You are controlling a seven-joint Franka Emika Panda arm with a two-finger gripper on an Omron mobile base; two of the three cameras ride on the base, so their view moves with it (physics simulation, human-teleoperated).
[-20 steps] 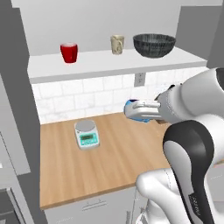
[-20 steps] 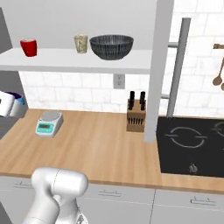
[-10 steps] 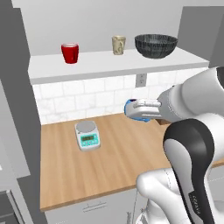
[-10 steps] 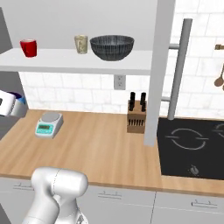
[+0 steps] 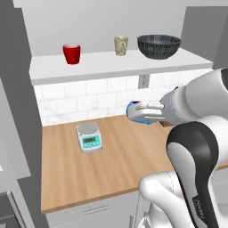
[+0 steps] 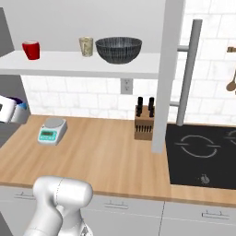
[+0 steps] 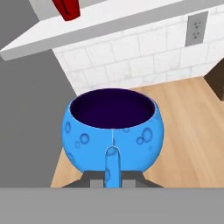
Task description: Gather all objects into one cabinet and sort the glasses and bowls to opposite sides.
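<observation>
My gripper (image 5: 143,108) is shut on the handle of the small blue mug (image 5: 135,111), holding it upright in the air above the wooden counter. Up close, the blue mug (image 7: 113,129) has a dark inside, and its handle shows between the fingertips. The same mug (image 6: 19,110) sits at the left edge of the right base view. Above, on the cabinet's white shelf board (image 5: 111,66), stand the red cup (image 5: 71,53), the beige cup (image 5: 120,45) and the large dark bowl (image 5: 158,46), left to right. Shelf (image 6: 83,62), red cup (image 6: 31,50), beige cup (image 6: 85,45) and dark bowl (image 6: 118,49) show again from the right.
A white-and-teal kitchen scale (image 5: 89,137) sits on the counter (image 5: 111,164) below and left of the mug. To the right stand a knife block (image 6: 144,122), a grey cabinet side (image 6: 161,78) and a black hob (image 6: 203,152). A grey panel (image 5: 15,98) bounds the left.
Almost nothing differs; the arm and the blue mug hold nearly the same place, and the three vessels on the shelf have not moved.
</observation>
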